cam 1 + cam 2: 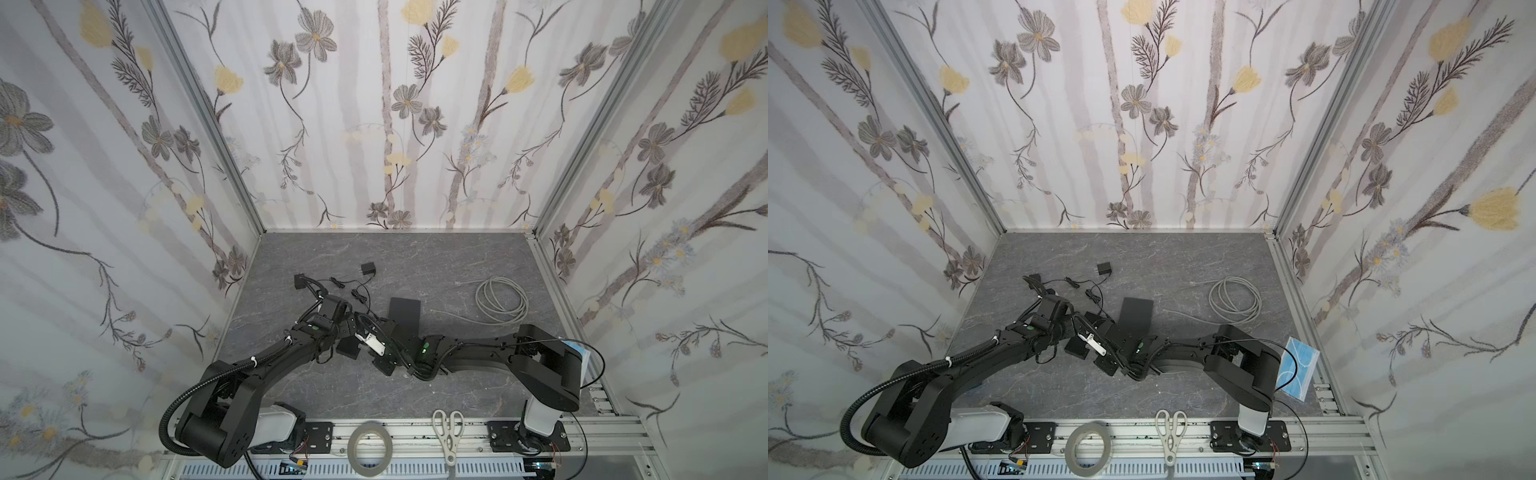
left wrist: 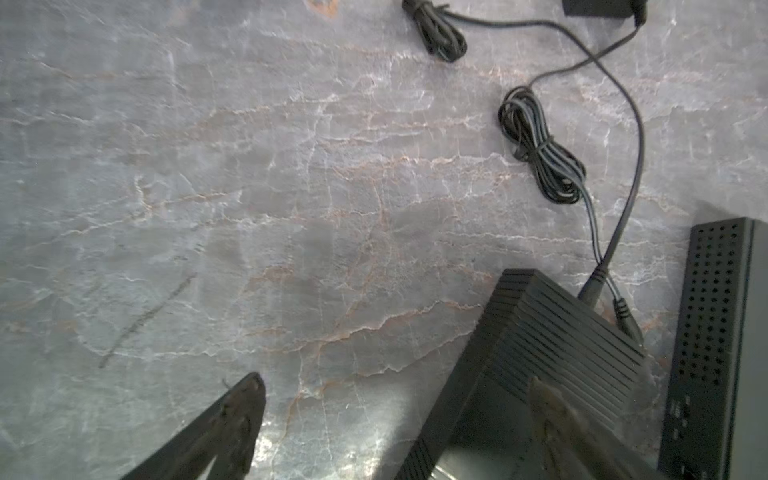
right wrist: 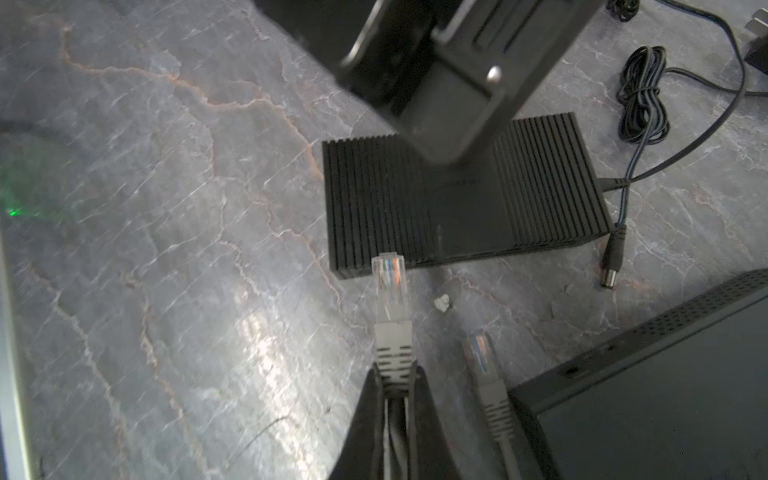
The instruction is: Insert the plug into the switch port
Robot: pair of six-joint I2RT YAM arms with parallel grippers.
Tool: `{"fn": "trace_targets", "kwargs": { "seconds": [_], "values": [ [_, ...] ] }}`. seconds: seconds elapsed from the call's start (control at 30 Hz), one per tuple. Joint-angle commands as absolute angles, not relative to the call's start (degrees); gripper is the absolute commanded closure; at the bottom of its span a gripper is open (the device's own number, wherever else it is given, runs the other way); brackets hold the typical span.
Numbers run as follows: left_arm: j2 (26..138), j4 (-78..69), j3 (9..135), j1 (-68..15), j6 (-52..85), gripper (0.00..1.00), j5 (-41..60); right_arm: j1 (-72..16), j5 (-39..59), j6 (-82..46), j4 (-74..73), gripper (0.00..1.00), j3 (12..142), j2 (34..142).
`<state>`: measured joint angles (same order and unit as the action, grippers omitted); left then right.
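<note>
Right gripper (image 3: 395, 378): clenched on the grey boot of the plug (image 3: 388, 282), clear tip leading. Carries the plug just above the table (image 3: 145, 249). Long axis of the plug aimed leftward in the scene, straight at the ribbed black switch (image 3: 415, 199) directly ahead, toward the side facing this gripper. Tip level with that side's upper edge; touching or just short, impossible to tell. No port discernible there, too dark. Left gripper (image 2: 395, 380): spread wide, empty, hovering over the switch, one finger (image 2: 557, 415) above its ribbed top. Nearer to the switch, yet idle. Likely calls for a short straight push along the plug's own axis, after lining up with a port.
</note>
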<state>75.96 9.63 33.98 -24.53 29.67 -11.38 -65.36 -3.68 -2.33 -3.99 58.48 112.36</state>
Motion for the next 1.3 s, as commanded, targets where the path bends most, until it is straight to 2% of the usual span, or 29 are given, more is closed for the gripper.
{"fn": "trace_targets", "kwargs": {
  "seconds": [0.0, 0.2, 0.7, 1.27],
  "values": [
    [79.08, 9.98, 36.09, -24.43, 28.41, 0.00, -8.32, -65.13, -8.61, -3.65, 0.41, 0.99, 60.90, 114.04],
    [85.26, 11.81, 39.61, -24.41, 27.90, 0.00, -4.29, -65.10, -8.22, -3.75, 1.76, 0.99, 60.73, 114.66],
    [88.24, 10.89, 40.23, -24.01, 28.15, 0.00, -3.16, -65.36, -5.48, -4.35, 0.00, 0.98, 61.86, 117.77],
    [82.19, 7.42, 35.31, -18.55, 31.98, 0.00, 0.24, -66.14, -3.89, -4.17, 0.00, 0.98, 66.18, 119.53]
  ]
}}
